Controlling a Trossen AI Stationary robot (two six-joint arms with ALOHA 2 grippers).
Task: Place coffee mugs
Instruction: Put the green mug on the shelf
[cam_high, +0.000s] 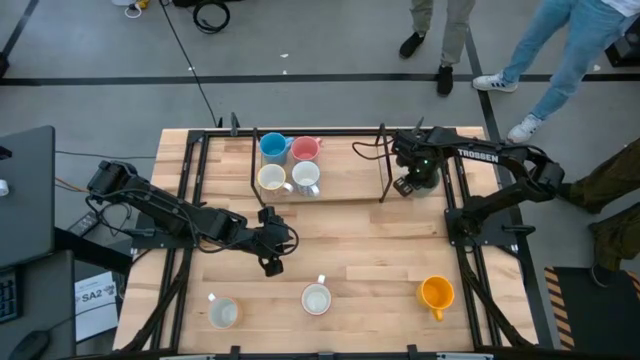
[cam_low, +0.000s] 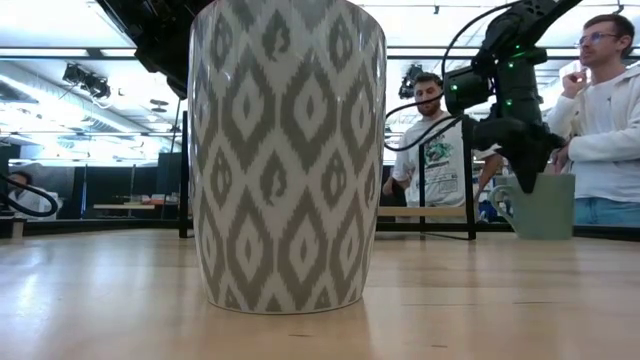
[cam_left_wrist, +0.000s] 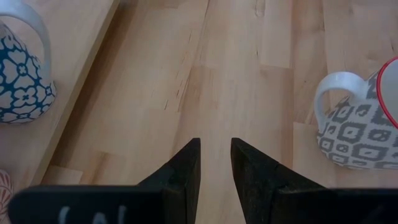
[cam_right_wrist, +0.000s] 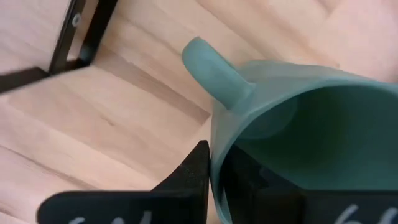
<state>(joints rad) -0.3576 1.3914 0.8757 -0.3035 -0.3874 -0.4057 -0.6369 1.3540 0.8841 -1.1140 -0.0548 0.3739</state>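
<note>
Along near table edge, three mugs left unplaced: pale mug (cam_high: 222, 313), white mug (cam_high: 316, 298), orange mug (cam_high: 436, 293). Mid-table, left gripper (cam_high: 270, 262) hangs slightly parted, empty. Farther back, green mug (cam_right_wrist: 298, 137) wall pinched by right gripper (cam_high: 405, 186); thin rim grip, slip risked if swung.

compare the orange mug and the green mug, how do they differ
The orange mug stands free on the open table near the front edge; the green mug sits at the back right by the black frame. The right gripper is shut on the green mug's rim; nothing touches the orange one. Both stand upright with side handles.
</note>
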